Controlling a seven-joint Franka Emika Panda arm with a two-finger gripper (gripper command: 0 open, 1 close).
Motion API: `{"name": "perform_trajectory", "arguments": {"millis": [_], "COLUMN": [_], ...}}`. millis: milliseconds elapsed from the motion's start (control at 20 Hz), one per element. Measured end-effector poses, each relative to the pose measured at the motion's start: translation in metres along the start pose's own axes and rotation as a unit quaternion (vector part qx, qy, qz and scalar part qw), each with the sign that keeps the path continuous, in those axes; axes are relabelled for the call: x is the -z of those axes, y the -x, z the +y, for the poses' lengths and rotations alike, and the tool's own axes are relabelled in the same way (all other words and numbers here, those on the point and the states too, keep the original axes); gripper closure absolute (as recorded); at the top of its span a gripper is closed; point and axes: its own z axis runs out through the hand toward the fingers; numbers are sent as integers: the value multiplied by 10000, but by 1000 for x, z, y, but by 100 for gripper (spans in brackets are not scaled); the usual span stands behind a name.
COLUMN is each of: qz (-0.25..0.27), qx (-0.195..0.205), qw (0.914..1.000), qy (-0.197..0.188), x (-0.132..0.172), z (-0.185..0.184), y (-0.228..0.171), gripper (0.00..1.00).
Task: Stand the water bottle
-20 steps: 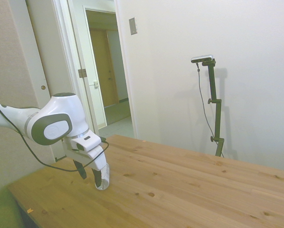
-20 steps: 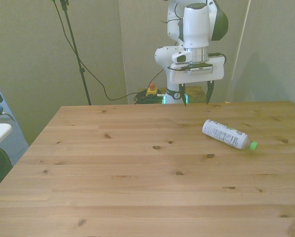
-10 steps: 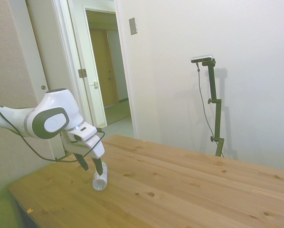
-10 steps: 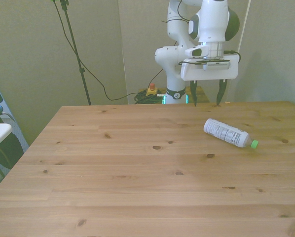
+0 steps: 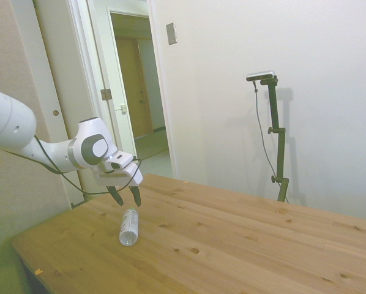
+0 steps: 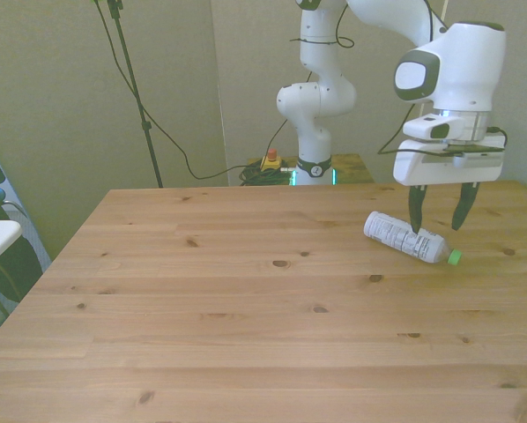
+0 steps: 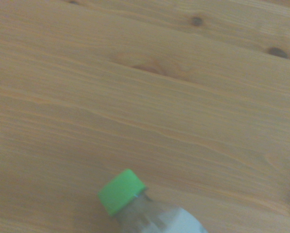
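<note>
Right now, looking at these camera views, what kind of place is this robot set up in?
Probably an indoor lab or office room: a white robot arm behind a wooden table holding one lying water bottle, plain walls, and an open doorway onto a corridor.

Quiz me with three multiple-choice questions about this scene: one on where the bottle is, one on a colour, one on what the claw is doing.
1. Where is the water bottle in the front view?
A. Towards the front view's right, on the table
B. At the table's left edge
C. On the floor

2. What colour is the bottle's cap?
A. Red
B. Green
C. Blue

3. What state is the claw in?
A. Shut on the bottle
B. Holding the bottle upright
C. Open and empty, above the lying bottle

Answers:
1. A, the bottle lies on its side on the wood there.
2. B, the wrist view shows a bright green cap.
3. C, the two fingers are spread, with nothing held between them.
</note>
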Motion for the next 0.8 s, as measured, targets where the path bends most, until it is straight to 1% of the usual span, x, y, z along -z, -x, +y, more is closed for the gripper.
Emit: {"name": "perform_trajectory", "arguments": {"millis": [200,400,550,800], "qz": [-116,-193,-241,-259], "qx": [107,269,338,470], "qw": [9999,9995,9991,9985], "qy": [-7,2,48,91], "x": [-22,-35,-45,-47], "z": [-26,-46,-51,-49], "y": [0,11,16,14], "gripper": [0,0,0,0]}}
